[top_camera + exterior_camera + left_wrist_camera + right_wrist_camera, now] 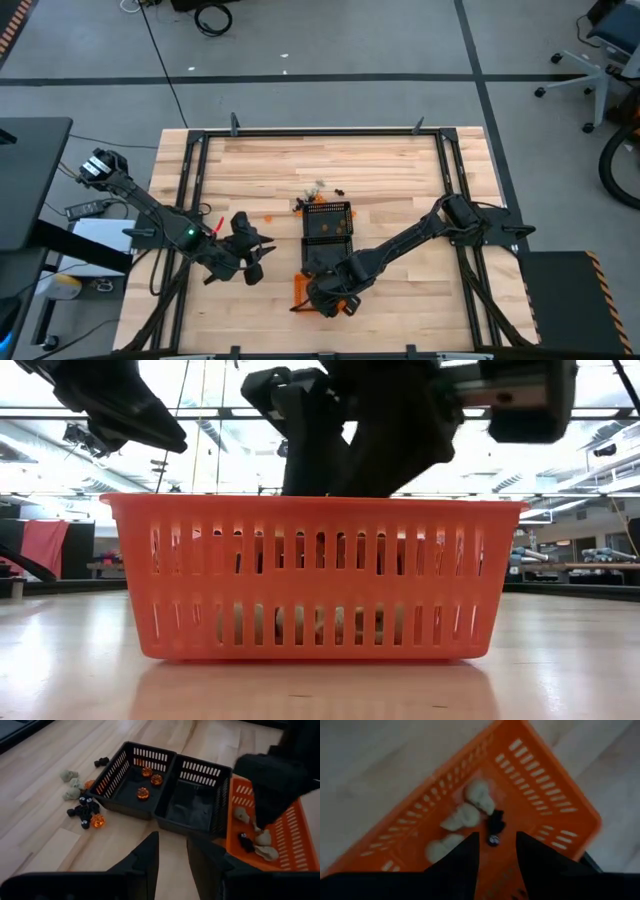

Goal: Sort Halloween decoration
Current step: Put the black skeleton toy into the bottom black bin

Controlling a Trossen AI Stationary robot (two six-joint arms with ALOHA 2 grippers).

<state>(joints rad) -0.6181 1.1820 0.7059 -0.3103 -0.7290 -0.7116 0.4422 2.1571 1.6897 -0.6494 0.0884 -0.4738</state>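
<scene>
The Halloween decoration is a scatter of tiny trinkets, now split between three places: a loose cluster (82,810) of cream, black and orange pieces lies on the bare worktop (400,180) just beside the far black mesh basket (135,780); three orange pumpkins (143,793) sit inside that basket; and several cream pieces (461,816) with a small black piece (495,823) rest in the orange basket (540,780). The second black mesh basket (195,795), between the other two, looks empty. The right claw (496,845) hovers directly over the orange basket with its jaws parted and nothing between them, right above the black piece. The left claw (172,857) waits off to the side above the worktop, its jaws slightly apart and empty. Judging by their size, these trinkets should be very light and prone to skidding or flicking away if pinched off-centre. The orange ones look like hard, glossy plastic, so probably slippery. The cream ones seem lumpy and irregular; whether they are soft I cannot tell. Each is best taken across its widest body, fingertips low against the floor of the basket or the worktop, with a gentle squeeze. In the cluster, crowded neighbours could be nudged aside or picked up together.
</scene>
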